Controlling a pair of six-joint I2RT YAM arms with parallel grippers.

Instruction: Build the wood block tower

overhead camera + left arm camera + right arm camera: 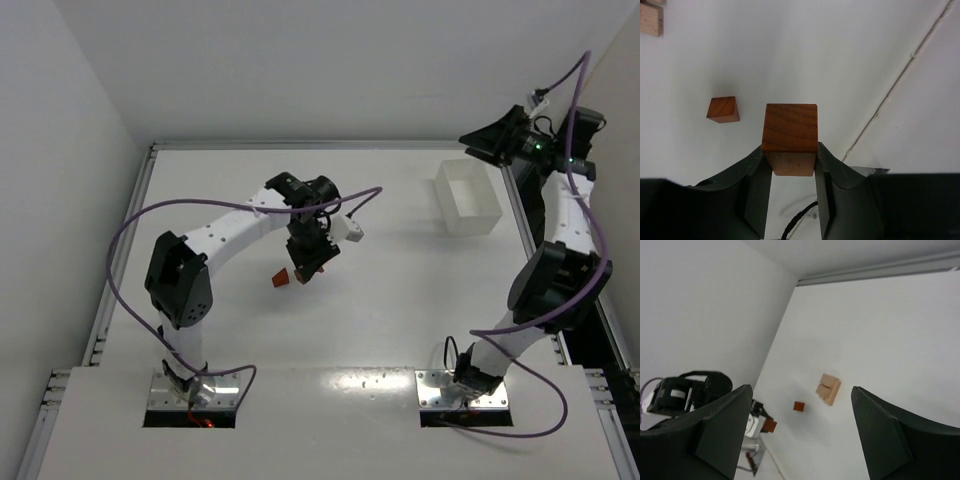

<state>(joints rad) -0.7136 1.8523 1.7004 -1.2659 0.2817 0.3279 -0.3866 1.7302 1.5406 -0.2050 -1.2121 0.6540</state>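
My left gripper is shut on a reddish-brown wood block and holds it above the table. A second reddish-brown cube lies on the table to its left. Pale tan blocks lie together farther off at the top left edge. In the top view the left gripper points down mid-table with a reddish-brown block at its tips; the tan blocks are hidden there. My right gripper is open and empty, raised high at the back right. It sees the tan blocks and the loose cube.
A white rectangular tray stands at the back right, below the raised right arm. White walls close the table at the left and the back. Purple cables loop off both arms.
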